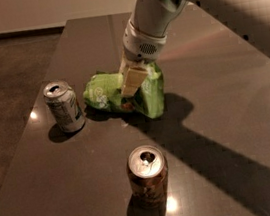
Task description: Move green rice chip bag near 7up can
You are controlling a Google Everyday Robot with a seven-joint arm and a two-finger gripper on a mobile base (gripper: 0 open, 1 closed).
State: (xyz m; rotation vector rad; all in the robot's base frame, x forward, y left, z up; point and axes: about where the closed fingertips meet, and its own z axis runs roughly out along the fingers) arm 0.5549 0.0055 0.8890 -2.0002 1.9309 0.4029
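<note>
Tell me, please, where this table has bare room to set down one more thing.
Bare: the wide right side of the table, right of the green rice chip bag and the brown can; also the far left corner behind the 7up can. Crowded: the left middle, where the gripper releases the bag close to that can.

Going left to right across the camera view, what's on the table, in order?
7up can → green rice chip bag, being released by the end effector. The brown can sits nearer the camera within the bag's span, so I leave it out of the order.
</note>
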